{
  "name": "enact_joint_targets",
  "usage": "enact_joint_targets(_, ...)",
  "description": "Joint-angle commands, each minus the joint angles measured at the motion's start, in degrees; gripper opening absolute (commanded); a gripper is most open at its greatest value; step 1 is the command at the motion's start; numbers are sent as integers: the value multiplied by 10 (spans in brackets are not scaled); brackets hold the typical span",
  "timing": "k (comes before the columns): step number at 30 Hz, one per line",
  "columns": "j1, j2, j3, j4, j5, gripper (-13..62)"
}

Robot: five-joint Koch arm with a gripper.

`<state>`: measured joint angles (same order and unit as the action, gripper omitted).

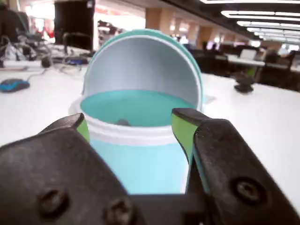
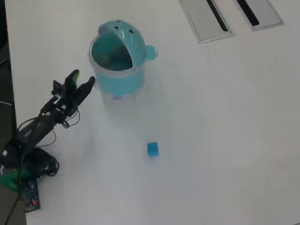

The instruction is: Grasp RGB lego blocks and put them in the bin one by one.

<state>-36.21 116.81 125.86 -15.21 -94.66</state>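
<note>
We see black gripper with green-lined jaws (image 2: pixel 82 79) spread apart, nothing between them, hovering just beside round teal plastic bin with domed hood and pale rim (image 2: pixel 123 77), at its 8 o'clock in overhead view. Wrist view: gripper (image 1: pixel 129 123) faces bin (image 1: pixel 140 164) mouth; small dark thing on bin floor, too blurred to tell. Small blue plastic cube (image 2: pixel 153 149) lies on white table (image 2: pixel 225 140), well apart from bin, at its 5 o'clock. Grey slotted panels (image 2: pixel 206 18) at table's 1 o'clock.
</note>
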Motion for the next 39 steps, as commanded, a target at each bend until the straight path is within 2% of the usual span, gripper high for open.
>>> enact_joint_targets(1,33,28,0,-7,36,331)
enact_joint_targets(7,144,42,69,12,105,329)
enact_joint_targets(15,247,9,91,114,85,329)
enact_joint_targets(23,326,-100,68,106,37,329)
enact_joint_targets(39,430,-375,-139,79,5,330)
